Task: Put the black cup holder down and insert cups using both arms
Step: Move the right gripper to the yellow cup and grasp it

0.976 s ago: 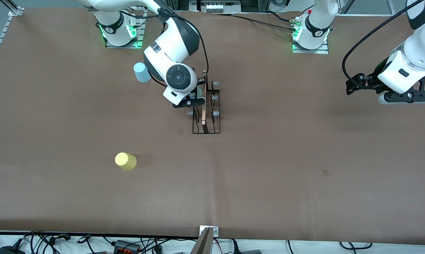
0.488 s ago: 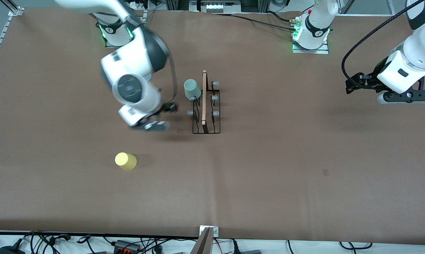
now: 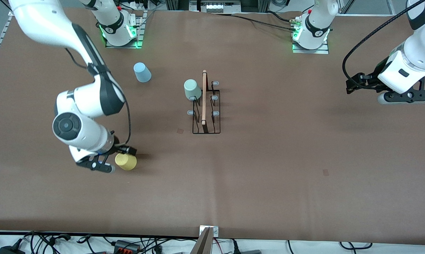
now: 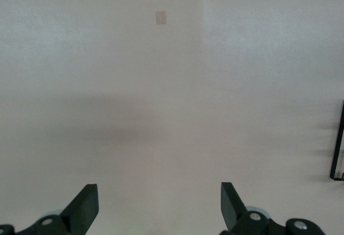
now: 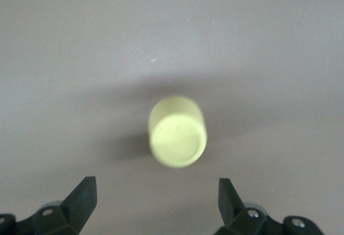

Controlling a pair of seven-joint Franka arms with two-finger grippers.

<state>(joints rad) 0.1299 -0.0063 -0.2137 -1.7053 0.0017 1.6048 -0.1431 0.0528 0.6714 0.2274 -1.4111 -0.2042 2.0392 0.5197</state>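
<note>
**Inspector:** Begin at the right arm's end of the desk (image 3: 269, 183). State the right hand's position and condition.

**Assistant:** The right hand (image 3: 108, 160) is well above the desk, over the yellow cup (image 3: 125, 161). In the right wrist view its fingers (image 5: 80, 197) are spread wide with nothing between them. The yellow cup (image 5: 177, 131) sits below the hand, centred on the gap between the fingers but not yet inside it.

**Inspector:** How does that cup stand?

**Assistant:** Mouth down, closed base up, long axis upright. I judge a descent would bring it between the fingers.

**Inspector:** The other cups?

**Assistant:** The light blue cup (image 3: 142, 72) stands upside down on the desk, well apart from the right hand and toward the right arm's base. The mint green cup (image 3: 192, 89) is already on the black cup holder (image 3: 206, 106), inverted over a peg at the end of the rack farthest from the front camera.

**Inspector:** The holder itself?

**Assistant:** Set at mid-desk, its wooden rod (image 3: 204, 97) running toward the front camera. It carries that one cup; the remaining grey-tipped pegs are bare.

**Inspector:** And the left arm?

**Assistant:** It waits. The left hand (image 3: 353, 85) hangs above bare desk at the left arm's end, fingers (image 4: 83, 208) spread and empty. Only an edge of the holder (image 4: 338, 143) shows off to one side of it.

**Inspector:** Which arm is nearer the yellow cup?

**Assistant:** The right, plainly. Two cups remain to be placed, by my reckoning.
</note>
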